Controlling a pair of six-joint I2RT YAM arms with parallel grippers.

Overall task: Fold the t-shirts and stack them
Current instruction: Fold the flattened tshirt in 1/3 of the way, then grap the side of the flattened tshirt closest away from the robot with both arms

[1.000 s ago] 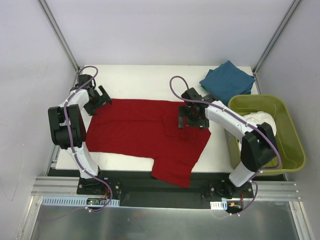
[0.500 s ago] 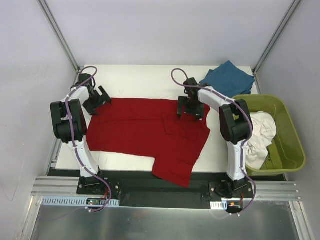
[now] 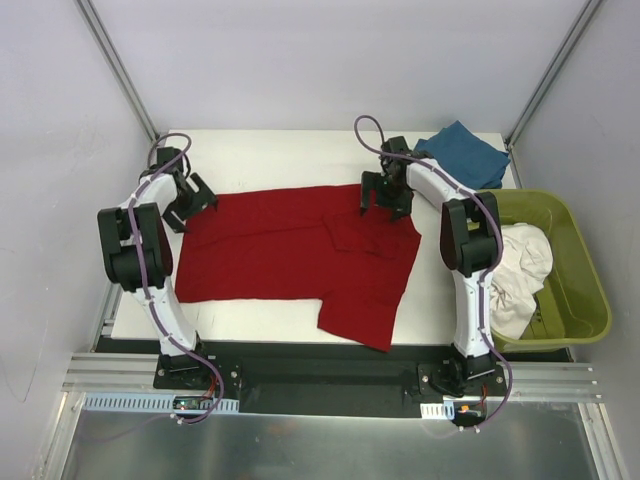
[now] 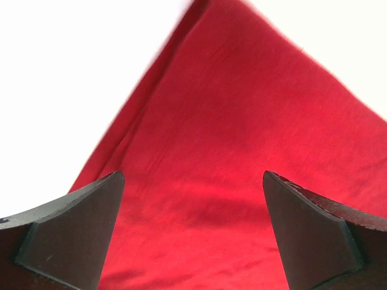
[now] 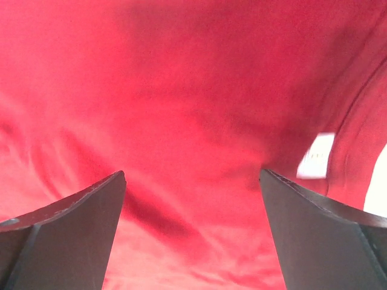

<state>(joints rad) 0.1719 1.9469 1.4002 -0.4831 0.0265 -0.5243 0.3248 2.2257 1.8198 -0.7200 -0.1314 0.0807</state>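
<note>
Left arm (image 3: 132,245), right arm (image 3: 466,240): white links, black joint housings, purple cables looped alongside. Left gripper (image 4: 190,178), right gripper (image 5: 192,175): dark grey wedge-shaped fingers noted.

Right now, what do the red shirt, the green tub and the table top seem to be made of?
The red shirt looks like soft matte cloth, perhaps cotton knit: it lies limp with creases and folds. The green tub seems moulded plastic, smooth, slightly glossy, with a stiff rim. The table top is a hard, flat, white matte sheet; which material, I cannot tell.
</note>
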